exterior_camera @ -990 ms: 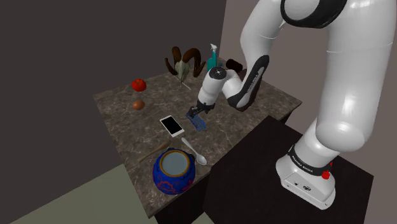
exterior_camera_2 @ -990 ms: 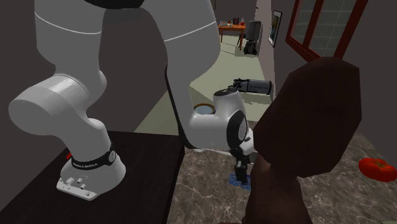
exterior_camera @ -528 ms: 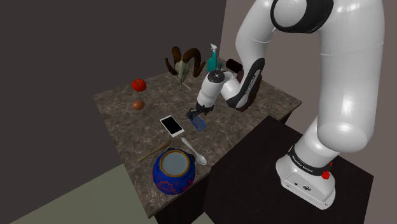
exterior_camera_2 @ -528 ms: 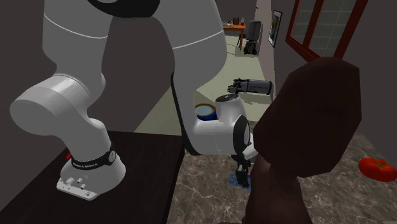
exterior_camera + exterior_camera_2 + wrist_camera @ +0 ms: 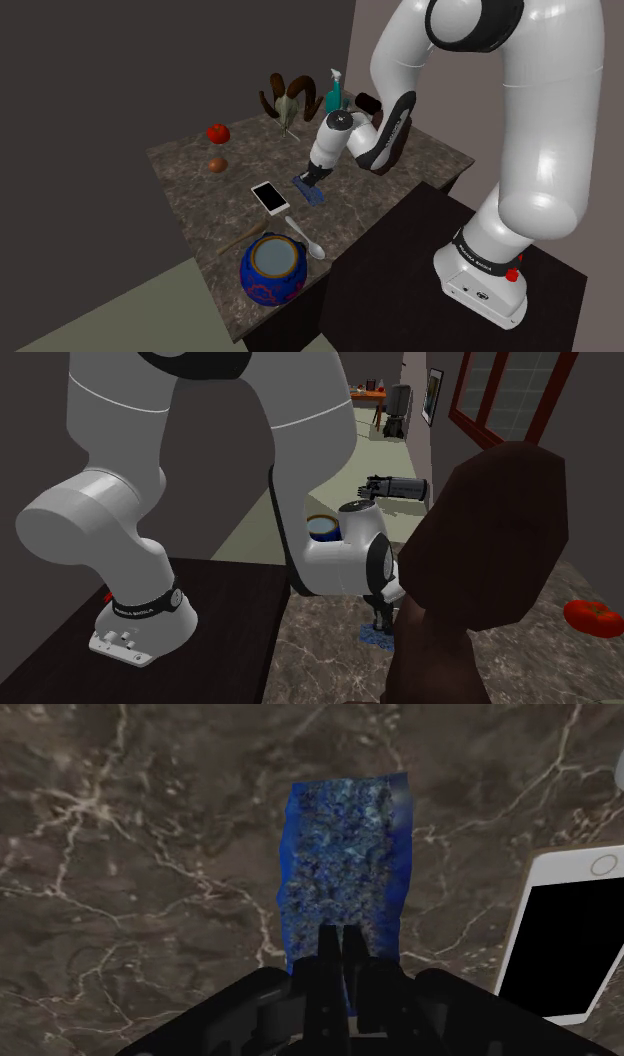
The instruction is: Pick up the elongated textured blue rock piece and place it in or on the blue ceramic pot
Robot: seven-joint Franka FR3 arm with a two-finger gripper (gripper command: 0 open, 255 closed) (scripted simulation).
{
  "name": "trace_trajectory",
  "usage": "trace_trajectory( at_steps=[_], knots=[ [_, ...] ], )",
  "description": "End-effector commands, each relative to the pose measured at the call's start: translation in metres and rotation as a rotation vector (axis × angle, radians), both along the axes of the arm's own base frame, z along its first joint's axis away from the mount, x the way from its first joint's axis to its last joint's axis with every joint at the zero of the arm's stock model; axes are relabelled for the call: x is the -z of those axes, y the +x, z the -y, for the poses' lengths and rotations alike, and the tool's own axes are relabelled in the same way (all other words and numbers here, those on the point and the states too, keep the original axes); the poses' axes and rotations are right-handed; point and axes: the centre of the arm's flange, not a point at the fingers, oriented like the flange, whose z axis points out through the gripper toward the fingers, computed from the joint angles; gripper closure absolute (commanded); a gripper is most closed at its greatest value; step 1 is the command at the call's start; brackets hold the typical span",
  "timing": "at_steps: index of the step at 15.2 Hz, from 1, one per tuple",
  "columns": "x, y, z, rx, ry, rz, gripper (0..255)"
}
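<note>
Cannot judge the gripper [image 5: 308,183] from the shoulder view: small and dark there, tucked under the white wrist, low over the blue rock piece [image 5: 312,194]. Can place the rock piece, though: flat on the dark marbled desk [image 5: 190,160], just beside a white-rimmed phone [image 5: 270,197]. Further toward the desk's near corner, a white spoon [image 5: 305,238], then the blue pot [image 5: 271,268], well apart from the rock piece.

Better to read the grip from the wrist view: gripper [image 5: 338,939] narrowed to a thin slit, fingers [image 5: 325,954] almost meeting, tips over the near end of the rock piece [image 5: 345,864]. Cannot tell whether pinching a ridge of it or merely poised on top. Much wider than that slit, the rough blue surface, with its near end hidden under the black fingers. Phone [image 5: 565,944] cut off at the picture's edge.

Lose much of the second exterior view to a big dark brown shape [image 5: 490,562] close to the lens, covering one side of the gripper [image 5: 381,624] and part of the rock piece [image 5: 372,638]. Can glimpse a slice of the pot [image 5: 318,530] behind the white forearm, and a red tomato [image 5: 592,617] clipped by the edge.

Clearer in the shoulder view, along the desk's far side: a horned skull [image 5: 290,98], a teal spray bottle [image 5: 334,92], the tomato [image 5: 218,132], a small brown round thing [image 5: 217,165] too small to name.
</note>
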Motion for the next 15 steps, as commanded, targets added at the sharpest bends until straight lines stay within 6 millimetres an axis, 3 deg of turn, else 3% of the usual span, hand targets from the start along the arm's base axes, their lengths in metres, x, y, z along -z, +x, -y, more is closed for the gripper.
trace_trajectory(
  at_steps=[1, 5, 6, 8, 9, 15],
  knots=[
    [0.0, 0.0, 0.0, 0.0, 0.0, 0.0, 255],
    [0.0, 0.0, 0.0, 0.0, 0.0, 0.0, 255],
    [0.0, 0.0, 0.0, 0.0, 0.0, 0.0, 0],
    [-0.013, 0.055, 0.003, -0.027, 0.018, -0.192, 0],
    [-0.014, 0.065, 0.004, -0.032, 0.021, -0.229, 0],
    [0.018, 0.068, 0.005, -0.032, 0.021, -0.229, 0]
  ],
)
